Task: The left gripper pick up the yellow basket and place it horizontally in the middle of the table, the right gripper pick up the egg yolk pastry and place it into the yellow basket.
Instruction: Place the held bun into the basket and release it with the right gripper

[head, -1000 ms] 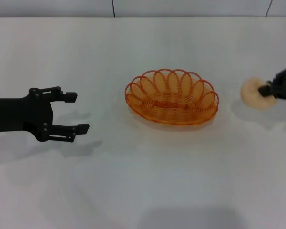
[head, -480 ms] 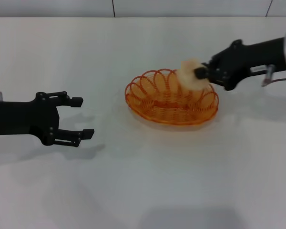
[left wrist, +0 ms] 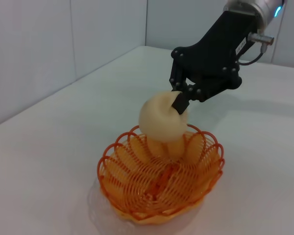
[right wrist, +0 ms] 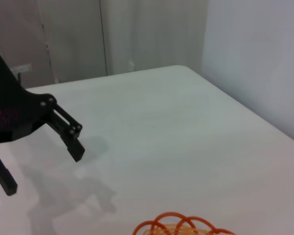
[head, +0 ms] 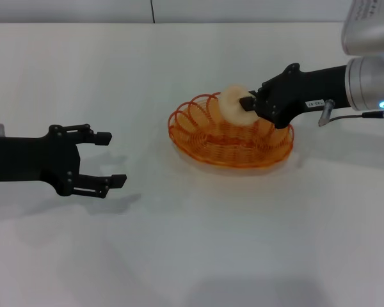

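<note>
I've got the right gripper [head: 246, 102] clamped on the egg yolk pastry [head: 232, 106], orange basket [head: 230, 131] right below it; releasing too high risks bounce-out; left gripper [head: 106, 158] open, well apart

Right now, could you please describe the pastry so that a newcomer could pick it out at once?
Find the orange wire basket in the middle of the white table. Just above it, the right tool grips a small pale cream dome: the pastry. It is the only smooth, round thing, far smaller than the basket.
</note>
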You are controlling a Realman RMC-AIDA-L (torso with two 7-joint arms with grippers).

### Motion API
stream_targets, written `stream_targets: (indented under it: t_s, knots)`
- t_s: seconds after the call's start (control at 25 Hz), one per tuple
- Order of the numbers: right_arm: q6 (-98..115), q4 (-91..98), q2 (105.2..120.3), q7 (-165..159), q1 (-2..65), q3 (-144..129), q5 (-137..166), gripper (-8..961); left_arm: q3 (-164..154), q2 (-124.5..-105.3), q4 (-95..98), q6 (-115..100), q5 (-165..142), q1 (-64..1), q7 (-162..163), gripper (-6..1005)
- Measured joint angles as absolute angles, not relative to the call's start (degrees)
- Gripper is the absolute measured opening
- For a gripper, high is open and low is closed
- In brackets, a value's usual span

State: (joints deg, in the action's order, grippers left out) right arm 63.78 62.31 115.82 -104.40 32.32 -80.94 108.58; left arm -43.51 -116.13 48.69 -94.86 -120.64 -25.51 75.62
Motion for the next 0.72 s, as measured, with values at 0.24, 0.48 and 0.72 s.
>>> stream_targets:
  t_s: [0.24,0.48,0.72]
  knots:
    - [63.23,60.64,115.69,-100.80,32.13,-80.93,106.02,32,-43.51,-116.10,48.82,-94.83,-120.68,-25.67,75.55,892]
    - [63.26,59.49,115.79,-98.35,31.95,-81.05,104.14,103,-43.50,-116.10,48.93,-94.83,-120.68,-26.21,75.84,892]
    - [63.36,59.23,115.72,-97.76,31.90,-81.10,103.80,223,-43.34,-116.10,48.83,-94.71,-120.68,-26.75,75.85,892]
